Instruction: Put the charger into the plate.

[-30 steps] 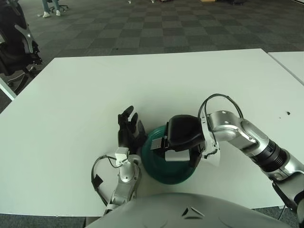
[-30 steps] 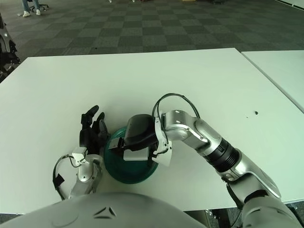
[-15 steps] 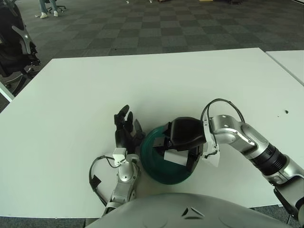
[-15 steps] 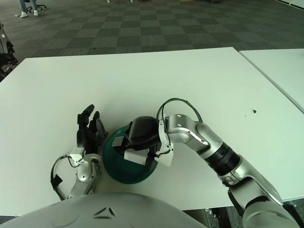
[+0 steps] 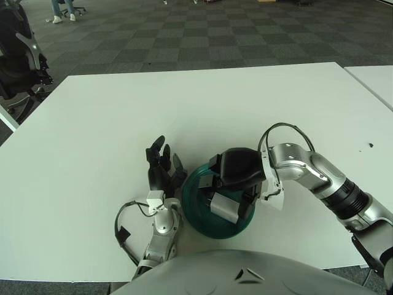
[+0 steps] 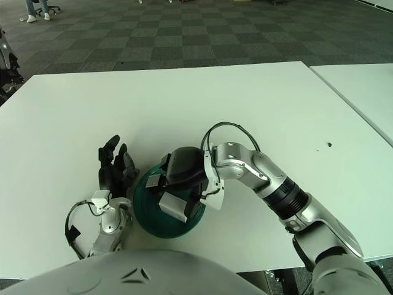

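A dark green plate [image 5: 198,212] sits near the table's front edge. The charger [image 5: 225,207], a white-grey block, lies tilted inside the plate. My right hand [image 5: 236,175] hovers just above the plate's far right part, its fingers loosened over the charger, which has come away from the palm. My left hand [image 5: 163,170] rests on the table just left of the plate, fingers spread upward, holding nothing. The same scene shows in the right eye view, with the charger [image 6: 173,206] in the plate [image 6: 144,209].
The white table [image 5: 184,104] stretches far ahead and to both sides. A second white table [image 5: 377,77] stands at the right. A black chair [image 5: 18,55] stands off the table's far left corner.
The charger has dropped from under my right hand and now lies tilted in the plate. The right hand has stayed at about the same height. The left hand has stayed put.
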